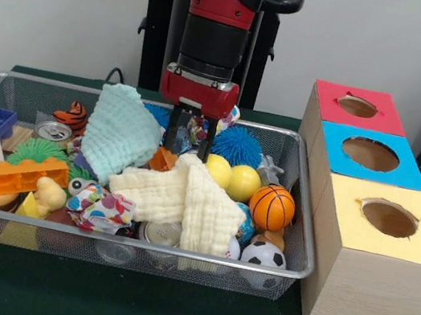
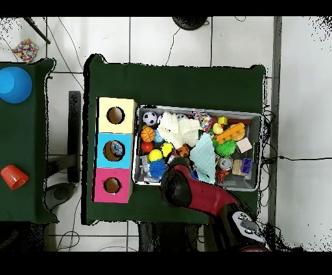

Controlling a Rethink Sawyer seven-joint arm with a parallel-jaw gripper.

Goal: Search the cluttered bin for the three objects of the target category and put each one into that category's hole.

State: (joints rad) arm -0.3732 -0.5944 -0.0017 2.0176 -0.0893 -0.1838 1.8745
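Green table, jaws (image 1: 191, 131) open, lowered into cluttered bin (image 1: 302, 223), beside cream cloth (image 1: 188, 194)

Sawyer arm, red and black, descending vertically from above over the far side of the wide silver wire-mesh bin (image 1: 300, 214). Wrist: black cylindrical segment above a red block. The gripper (image 1: 189, 149) points straight down, its two dark fingers (image 1: 175, 128) parted with a wide gap between them, tips inside the bin. In the overhead view the arm reaches over the bin's nearest rim.
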